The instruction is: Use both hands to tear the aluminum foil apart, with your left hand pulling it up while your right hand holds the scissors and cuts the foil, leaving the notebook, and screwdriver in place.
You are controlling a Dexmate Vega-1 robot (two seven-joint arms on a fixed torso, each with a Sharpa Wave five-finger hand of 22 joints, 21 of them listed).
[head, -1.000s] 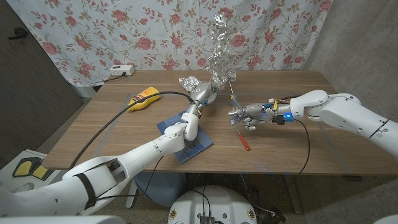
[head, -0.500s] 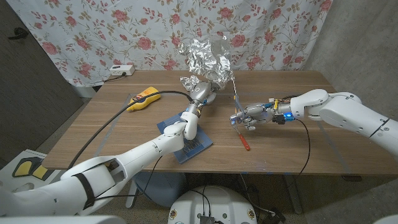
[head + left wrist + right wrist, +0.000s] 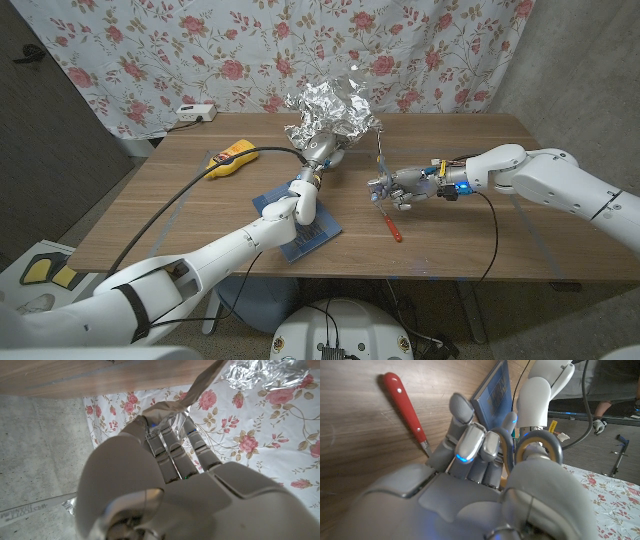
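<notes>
Left hand point(image 3: 322, 147): we saw its fingers gripping the foil point(image 3: 330, 110), raised above the worktop point(image 3: 200, 215) | Right hand point(image 3: 395, 187): fingers gripped the scissors point(image 3: 379, 160), blades upright just beside the foil.

The table point(image 3: 200, 215) is viewed from above by the head camera, facing the floral curtain point(image 3: 150, 60). Each wrist view is taken close behind its own hand. The curtain is shared by the head and left wrist views.

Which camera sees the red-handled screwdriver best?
The right wrist view: the red-handled screwdriver lies large and sharp on the wooden table. The head view shows it small, below the right hand. The left wrist view gives nothing useful.
</notes>
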